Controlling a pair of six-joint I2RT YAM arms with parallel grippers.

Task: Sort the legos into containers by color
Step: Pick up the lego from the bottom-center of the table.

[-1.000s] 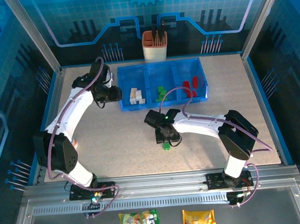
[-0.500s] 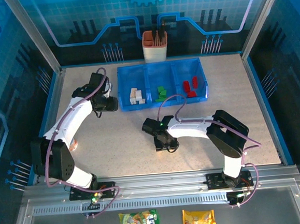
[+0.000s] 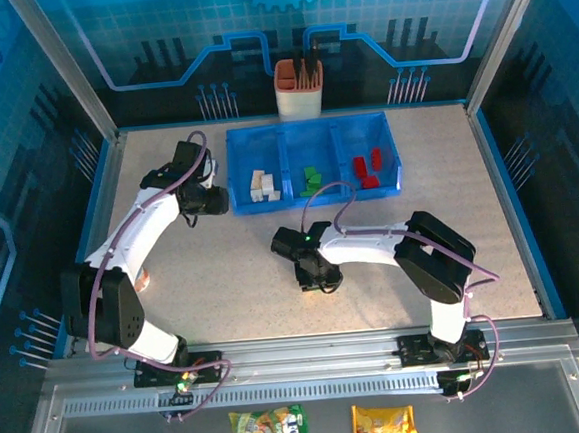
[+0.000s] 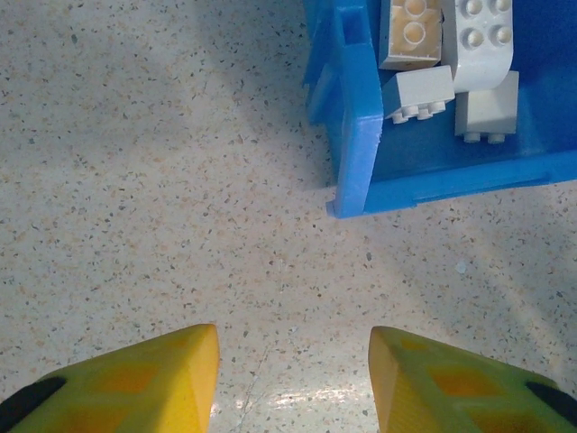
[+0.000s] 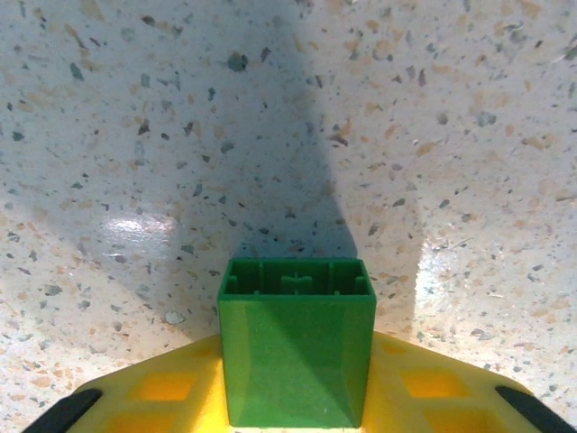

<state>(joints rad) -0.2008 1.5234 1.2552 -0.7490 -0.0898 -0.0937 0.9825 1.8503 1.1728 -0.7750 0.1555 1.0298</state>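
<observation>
Since a second ago the right gripper (image 5: 296,406) has lowered onto the green brick (image 5: 297,338) and clamped down. The brick now sits pinched between its fingers, its far end jutting past the fingertips over the table (image 5: 135,108). The left gripper (image 4: 294,379) has lowered a little beside the tray (image 4: 356,135); its fingers stand apart, nothing between them, with the tray's corner and the white bricks (image 4: 451,54) ahead to their right. Only the brick's near end looks gripped, so a quick lift could pivot it loose and drop it short of the tray.
</observation>
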